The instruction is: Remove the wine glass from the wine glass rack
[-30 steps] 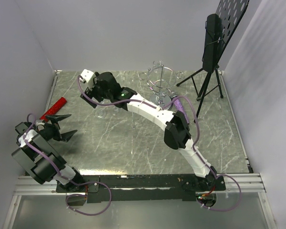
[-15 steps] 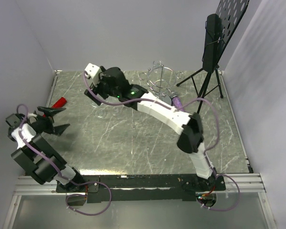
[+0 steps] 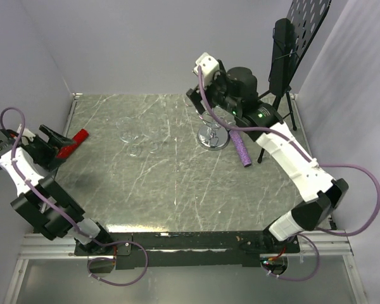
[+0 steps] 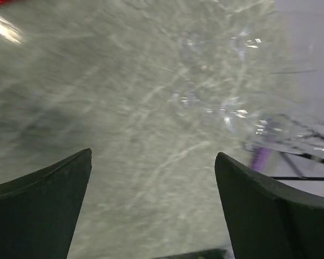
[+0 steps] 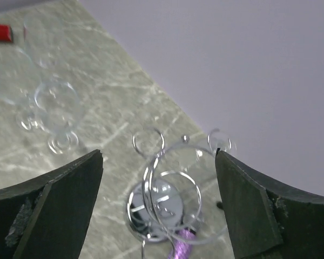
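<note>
Overhead, your right hand point(image 3: 201, 104) hovers released above the wine glass rack point(image 3: 213, 136); clear glasses point(image 3: 138, 140) lie on the table point(image 3: 177, 183), well apart leftward. Left wrist: left hand point(image 4: 153, 155) gapes empty. Right wrist: rack below spread fingers point(image 5: 59, 199); whether a wine glass hangs there is unclear. Likely the retreat; next, stay up, open and empty.
</note>
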Robot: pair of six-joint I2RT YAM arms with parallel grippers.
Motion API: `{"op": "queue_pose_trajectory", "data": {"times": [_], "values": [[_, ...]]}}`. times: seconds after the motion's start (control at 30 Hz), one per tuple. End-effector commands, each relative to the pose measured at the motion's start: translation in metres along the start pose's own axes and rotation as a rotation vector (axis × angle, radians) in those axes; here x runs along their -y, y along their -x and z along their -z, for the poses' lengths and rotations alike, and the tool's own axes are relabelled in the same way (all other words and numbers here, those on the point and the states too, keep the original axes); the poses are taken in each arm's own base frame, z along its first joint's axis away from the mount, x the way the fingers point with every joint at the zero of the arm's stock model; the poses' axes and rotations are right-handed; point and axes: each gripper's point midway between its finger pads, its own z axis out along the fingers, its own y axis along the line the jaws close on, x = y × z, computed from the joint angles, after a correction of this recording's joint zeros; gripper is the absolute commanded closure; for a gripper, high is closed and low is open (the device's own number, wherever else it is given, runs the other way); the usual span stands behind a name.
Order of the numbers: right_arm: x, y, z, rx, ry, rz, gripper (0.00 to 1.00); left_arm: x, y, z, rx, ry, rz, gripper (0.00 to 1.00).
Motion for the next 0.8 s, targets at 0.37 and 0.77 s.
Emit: {"op": "queue_pose_trajectory", "data": {"times": [0.37,0.77], "values": [[-0.021,-0.08,-0.03,-0.229,0.181,-0.055,0.44,0.071,0.015,0.023,0.245,-0.131,-0.542,0.0],[-0.004,-0.104,-0.062,-0.334,0.142,-0.053,0.49,0.087,0.018,0.015,0.212,-0.178,-0.484,0.0]]}}
